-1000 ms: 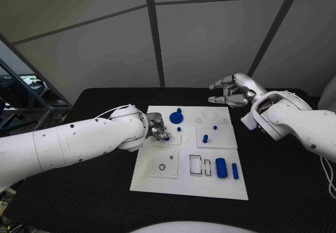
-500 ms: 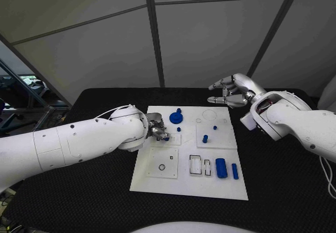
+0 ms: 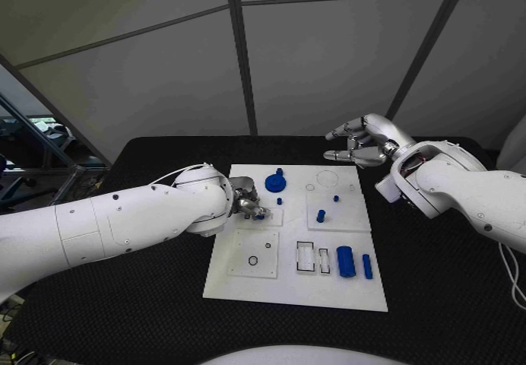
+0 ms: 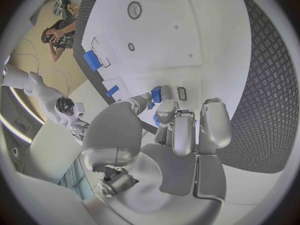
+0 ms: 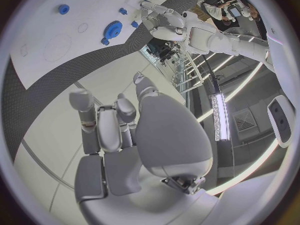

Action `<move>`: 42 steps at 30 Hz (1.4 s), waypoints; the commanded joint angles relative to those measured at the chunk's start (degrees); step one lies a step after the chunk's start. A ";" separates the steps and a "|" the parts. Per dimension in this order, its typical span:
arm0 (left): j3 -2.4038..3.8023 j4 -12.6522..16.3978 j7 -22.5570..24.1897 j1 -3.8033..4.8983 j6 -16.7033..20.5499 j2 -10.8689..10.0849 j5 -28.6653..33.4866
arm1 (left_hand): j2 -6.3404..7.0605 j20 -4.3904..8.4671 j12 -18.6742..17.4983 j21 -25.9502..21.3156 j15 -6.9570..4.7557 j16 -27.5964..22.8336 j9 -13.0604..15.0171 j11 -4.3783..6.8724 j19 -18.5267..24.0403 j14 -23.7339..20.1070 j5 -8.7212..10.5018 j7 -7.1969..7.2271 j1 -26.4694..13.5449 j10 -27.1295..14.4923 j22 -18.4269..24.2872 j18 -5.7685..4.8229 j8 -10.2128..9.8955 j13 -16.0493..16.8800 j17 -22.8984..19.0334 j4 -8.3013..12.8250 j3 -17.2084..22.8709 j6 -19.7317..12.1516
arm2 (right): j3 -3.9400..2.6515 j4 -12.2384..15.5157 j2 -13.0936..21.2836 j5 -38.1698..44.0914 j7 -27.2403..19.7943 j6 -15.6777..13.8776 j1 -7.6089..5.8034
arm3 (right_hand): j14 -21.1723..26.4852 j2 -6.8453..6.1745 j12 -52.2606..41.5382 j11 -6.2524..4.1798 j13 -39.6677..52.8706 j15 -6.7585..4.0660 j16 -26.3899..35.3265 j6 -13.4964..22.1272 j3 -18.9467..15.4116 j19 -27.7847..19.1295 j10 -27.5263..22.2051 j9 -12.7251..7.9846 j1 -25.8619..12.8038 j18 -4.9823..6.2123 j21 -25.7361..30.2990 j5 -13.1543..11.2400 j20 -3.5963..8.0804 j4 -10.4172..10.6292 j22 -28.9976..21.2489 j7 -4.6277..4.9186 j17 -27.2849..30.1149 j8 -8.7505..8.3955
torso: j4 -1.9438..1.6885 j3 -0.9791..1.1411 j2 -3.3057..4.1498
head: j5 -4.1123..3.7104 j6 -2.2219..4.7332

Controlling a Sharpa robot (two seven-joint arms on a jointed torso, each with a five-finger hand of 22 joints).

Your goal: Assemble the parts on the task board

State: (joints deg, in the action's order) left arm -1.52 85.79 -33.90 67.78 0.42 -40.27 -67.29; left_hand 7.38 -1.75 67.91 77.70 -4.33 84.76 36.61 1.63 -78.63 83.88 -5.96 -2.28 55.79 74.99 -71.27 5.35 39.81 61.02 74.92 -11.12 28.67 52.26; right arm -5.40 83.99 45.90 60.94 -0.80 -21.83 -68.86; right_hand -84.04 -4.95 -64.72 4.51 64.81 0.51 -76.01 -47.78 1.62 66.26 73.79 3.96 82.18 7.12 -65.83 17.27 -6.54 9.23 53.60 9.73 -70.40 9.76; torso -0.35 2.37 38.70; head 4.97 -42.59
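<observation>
The white task board (image 3: 287,291) lies in the middle of the black counter (image 3: 438,289). The left hand (image 3: 248,204) is raised above the board's left-middle area, fingers curled close around a small blue part (image 4: 156,94) that it pinches at its fingertips above the board surface. Just beyond that hand sits a blue gear (image 3: 275,182) near the board's far edge, with a small blue peg (image 3: 278,201) beside it. Toward the near right of the board lie a blue cylinder (image 3: 346,261) and a slimmer blue bar (image 3: 367,266), well apart from either hand. The right hand (image 3: 359,144) hovers above the counter past the board's far right corner, fingers spread and holding nothing.
</observation>
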 commanded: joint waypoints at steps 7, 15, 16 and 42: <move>0.00 -0.63 -0.50 0.08 -1.02 0.64 -0.28 | -1.15 0.09 0.45 0.60 -0.55 0.14 0.25 0.16 -0.71 4.09 0.03 0.26 0.51 0.59 -0.61 -1.20 -0.14 0.38 7.08 -0.80 -3.74 0.80 | -0.04 -0.08 -0.09 0.17 0.11 0.88 -0.11 | -0.74 0.32 -0.10 0.06 -0.10 -0.27 0.36 0.34 0.00 -0.44 -0.34 -0.06 -0.52 0.62 0.27 -0.32 0.00 0.49 -0.11 0.03 0.06 0.31 | 0.00 0.00 -0.03 | -0.30 -0.19; 0.01 -1.23 -0.51 0.11 -0.42 0.93 -0.28 | -1.48 0.15 0.48 0.57 -0.60 0.12 0.33 0.20 -0.78 4.09 0.02 0.31 0.38 0.63 -0.76 -1.22 -0.24 0.42 7.06 -2.00 -6.62 0.90 | -0.04 -0.12 -0.17 0.17 0.18 1.03 -0.11 | -0.70 0.33 -0.06 0.07 -0.20 -0.26 0.51 0.36 -0.10 -0.54 -0.40 -0.06 -0.74 0.66 0.42 -0.32 0.00 0.67 -0.28 0.03 0.21 0.35 | -0.06 -0.01 -0.06 | -0.38 -0.09; 0.01 -1.26 -0.51 0.11 -0.36 0.91 -0.28 | -1.47 0.15 0.46 0.59 -0.60 0.13 0.34 0.21 -0.81 4.09 0.01 0.32 0.28 0.62 -0.82 -1.23 -0.27 0.40 7.08 -2.28 -7.16 0.91 | -0.04 -0.13 -0.17 0.17 0.19 1.03 -0.11 | -0.69 0.33 -0.06 0.07 -0.20 -0.26 0.51 0.36 -0.10 -0.54 -0.40 -0.06 -0.75 0.66 0.43 -0.32 -0.01 0.68 -0.29 0.03 0.22 0.35 | -0.06 -0.02 -0.06 | -0.38 -0.08; 6.98 0.75 -0.08 0.72 -1.42 -2.95 -0.31 | -0.91 -0.06 -1.49 -0.52 -0.29 0.01 0.08 -0.29 -0.20 4.05 -0.11 -0.24 1.00 -1.13 -0.12 -1.00 -1.75 -1.83 6.94 -5.42 -19.57 -0.53 | -0.03 -0.84 -0.03 0.17 0.08 0.83 -0.10 | -0.65 0.32 -0.01 0.09 -0.35 -0.25 0.66 0.41 -0.27 -0.61 -0.50 -0.07 -1.10 0.69 0.60 -0.31 -0.02 0.99 -0.46 0.04 0.34 0.39 | -0.09 -0.03 0.01 | -0.08 0.86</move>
State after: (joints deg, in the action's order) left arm 5.45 86.68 -34.05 68.37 0.37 -43.13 -67.29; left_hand 6.42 -1.80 66.44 77.33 -4.51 84.76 36.77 1.27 -78.98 84.06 -5.96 -2.61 56.48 74.00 -71.38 3.12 38.04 59.22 74.92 -16.56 9.31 51.86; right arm -5.40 83.19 45.84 60.97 -0.53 -21.05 -68.85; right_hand -84.04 -4.42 -64.72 4.51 64.51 0.51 -75.54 -47.78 1.27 66.04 73.79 3.96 81.64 7.12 -65.62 17.27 -6.76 9.90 53.19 9.73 -70.11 9.76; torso -0.42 2.31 38.66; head 4.94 -41.77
